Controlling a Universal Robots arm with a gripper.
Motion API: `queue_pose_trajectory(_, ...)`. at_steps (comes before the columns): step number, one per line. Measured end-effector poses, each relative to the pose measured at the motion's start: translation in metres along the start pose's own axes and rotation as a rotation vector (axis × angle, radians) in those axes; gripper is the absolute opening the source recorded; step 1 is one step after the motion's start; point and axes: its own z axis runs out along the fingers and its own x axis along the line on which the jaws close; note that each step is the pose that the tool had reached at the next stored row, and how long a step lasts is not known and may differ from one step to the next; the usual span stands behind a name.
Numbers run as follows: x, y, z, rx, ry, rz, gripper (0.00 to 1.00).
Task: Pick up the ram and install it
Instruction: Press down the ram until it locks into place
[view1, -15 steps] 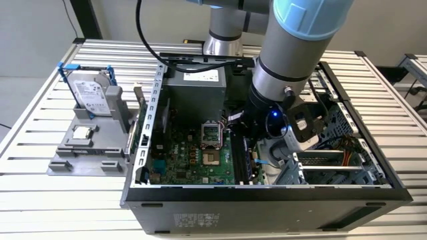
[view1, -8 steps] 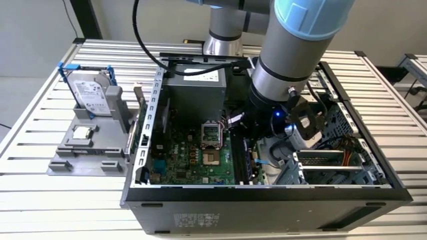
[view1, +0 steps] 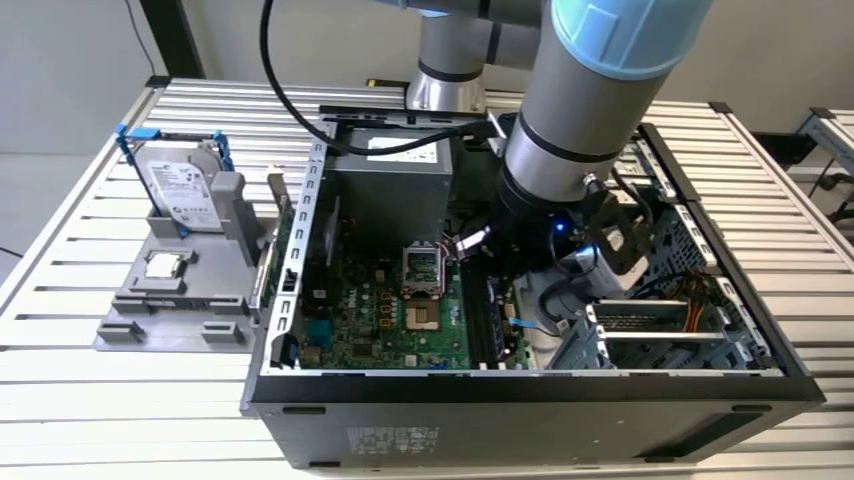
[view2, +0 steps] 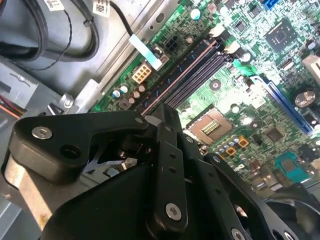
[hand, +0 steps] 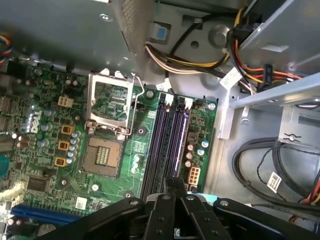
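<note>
Green motherboard (hand: 45, 125) under the wrist cameras, inside the open computer case (view1: 534, 390) on the slatted table (view1: 54, 300). Reaching down into that case with the arm (view1: 587, 110), hanging the pincer (hand: 175, 181) right above the memory slots (hand: 167, 135), beside the empty processor socket (hand: 102, 155). A stick standing in the slot nearer the board's edge. Pincer is clamped, cannot tell whether the ram is pinched at its tips. Judged as the install step: poised over the middle of the slots, not yet pressing in. Would call for a straight, even push. Hard drive (view1: 180, 185) and processor chip (view1: 163, 265) parked on the grey holder (view1: 160, 320), well apart on the exterior view's left.
</note>
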Motion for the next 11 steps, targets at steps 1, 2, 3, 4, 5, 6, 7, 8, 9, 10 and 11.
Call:
queue_pose_trajectory(1,0.0,0.0,-0.0004,-0.0005,0.0006,-0.009,0.0)
queue_pose_trajectory(2,-0.0001,0.0,-0.0009,-0.0011,0.0011,-0.017,0.0)
queue_pose_trajectory(3,-0.0002,0.0001,-0.0013,-0.002,0.0016,-0.025,0.0)
queue_pose_trajectory(4,-0.0003,0.0001,-0.002,-0.0029,0.0022,-0.033,0.0)
queue_pose_trajectory(5,-0.0004,0.0001,-0.0026,-0.0037,0.0026,-0.04,0.0)
queue_pose_trajectory(6,-0.0005,0.0001,-0.0032,-0.0046,0.003,-0.047,0.0)
queue_pose_trajectory(7,-0.0007,0.0002,-0.0037,-0.0055,0.0033,-0.054,0.0)
queue_pose_trajectory(8,-0.0008,0.0002,-0.0041,-0.0063,0.0035,-0.061,0.0)
queue_pose_trajectory(9,-0.0009,0.0002,-0.0044,-0.007,0.0038,-0.067,0.0)
queue_pose_trajectory(10,-0.0011,0.0002,-0.0047,-0.0076,0.0041,-0.075,0.0)
queue_pose_trajectory(11,-0.0012,0.0002,-0.0047,-0.0079,0.0043,-0.081,0.0)
